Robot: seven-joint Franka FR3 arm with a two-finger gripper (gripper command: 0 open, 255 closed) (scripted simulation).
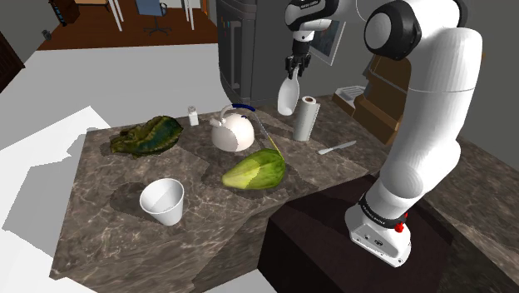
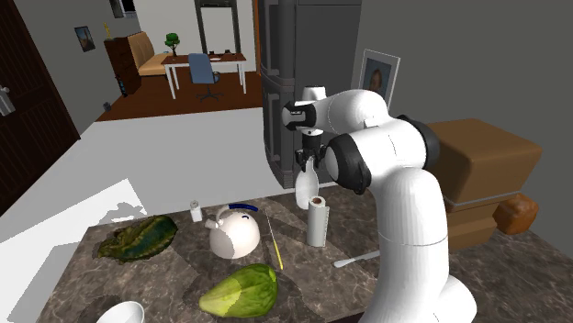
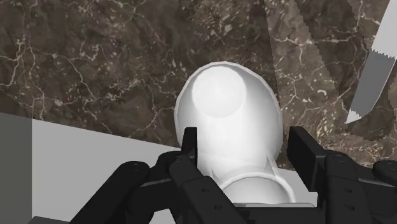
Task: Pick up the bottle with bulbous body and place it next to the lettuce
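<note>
Desk of dark veined stone (image 1: pixel 218 215) carries the items, and a white jointed arm (image 1: pixel 432 108) reaches over its far side. A pale green head of lettuce (image 1: pixel 254 171) lies on the desk near a white round kettle (image 1: pixel 232 129). The white bottle with bulbous body and narrow neck (image 1: pixel 288 94) hangs aloft, neck uppermost, above and beside a white paper-towel roll (image 1: pixel 305 118). The black two-finger pincer (image 1: pixel 295 65) is closed around the bottle's upper part. The bottle is judged rigid, smooth and probably light. The neck offers the surest hold, while the rounded body would tend to slip.
</note>
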